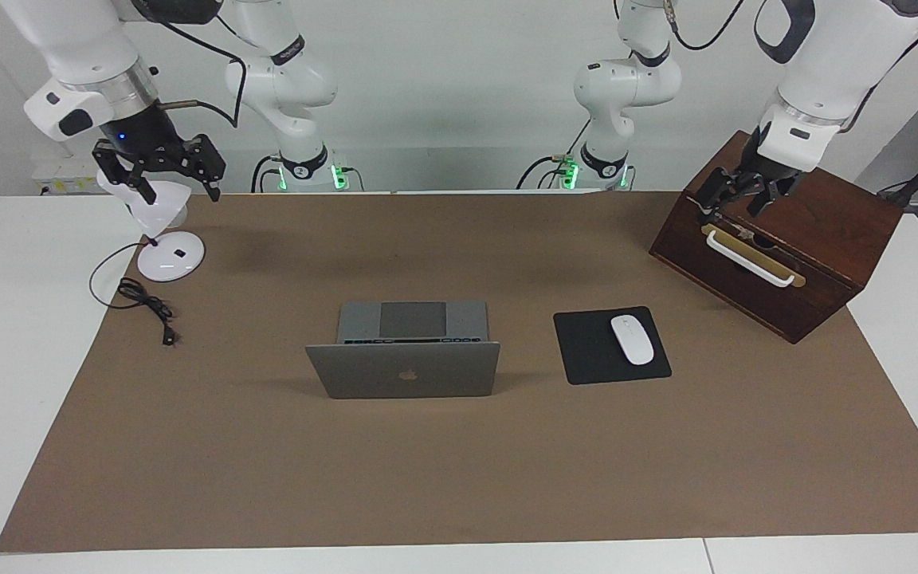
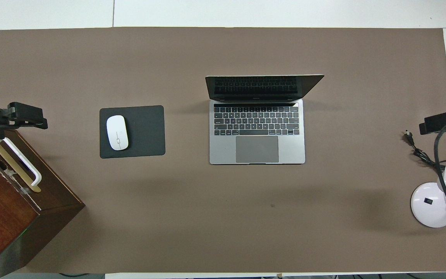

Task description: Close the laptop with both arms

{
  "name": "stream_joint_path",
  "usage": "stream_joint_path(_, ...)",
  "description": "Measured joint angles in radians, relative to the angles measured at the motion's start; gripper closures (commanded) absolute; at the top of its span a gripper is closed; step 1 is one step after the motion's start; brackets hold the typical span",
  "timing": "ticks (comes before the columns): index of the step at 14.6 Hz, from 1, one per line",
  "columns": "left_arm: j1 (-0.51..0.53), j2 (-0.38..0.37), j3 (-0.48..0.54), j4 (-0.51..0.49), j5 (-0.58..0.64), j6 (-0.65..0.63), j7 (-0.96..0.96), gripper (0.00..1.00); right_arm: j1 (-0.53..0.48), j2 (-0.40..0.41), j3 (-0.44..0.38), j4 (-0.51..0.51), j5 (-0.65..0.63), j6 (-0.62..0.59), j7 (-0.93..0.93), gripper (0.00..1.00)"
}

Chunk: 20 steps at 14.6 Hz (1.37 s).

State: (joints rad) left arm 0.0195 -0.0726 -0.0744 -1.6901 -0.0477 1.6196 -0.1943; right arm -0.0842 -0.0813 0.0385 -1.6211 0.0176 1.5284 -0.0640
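Note:
The silver-grey laptop (image 1: 403, 371) stands open in the middle of the brown mat, its lid upright with the apple logo facing away from the robots. Its keyboard deck and dark screen show in the overhead view (image 2: 257, 131). My left gripper (image 1: 730, 209) is open and empty, up in the air over the wooden box; it also shows in the overhead view (image 2: 25, 116). My right gripper (image 1: 180, 191) is open and empty, up over the white lamp; it also shows in the overhead view (image 2: 439, 122). Both grippers are well apart from the laptop.
A black mousepad (image 1: 586, 351) with a white mouse (image 1: 632, 340) lies beside the laptop toward the left arm's end. A dark wooden box (image 1: 786, 255) with a white handle stands at that end. A white desk lamp (image 1: 170, 255) with a black cable (image 1: 144, 303) stands at the right arm's end.

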Motion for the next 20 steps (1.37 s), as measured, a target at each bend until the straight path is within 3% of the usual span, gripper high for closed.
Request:
stream_joint_path(11, 0.0, 0.0, 0.0, -0.001, 0.001, 0.007, 0.0, 0.0, 0.0, 0.0, 0.0, 0.0, 0.0, 0.0, 0.0, 0.0)
stream_joint_path(20, -0.002, -0.002, -0.01, -0.067, 0.001, 0.117, 0.0, 0.0, 0.0, -0.001, 0.0, 0.0, 0.0, 0.006, -0.001, 0.0)
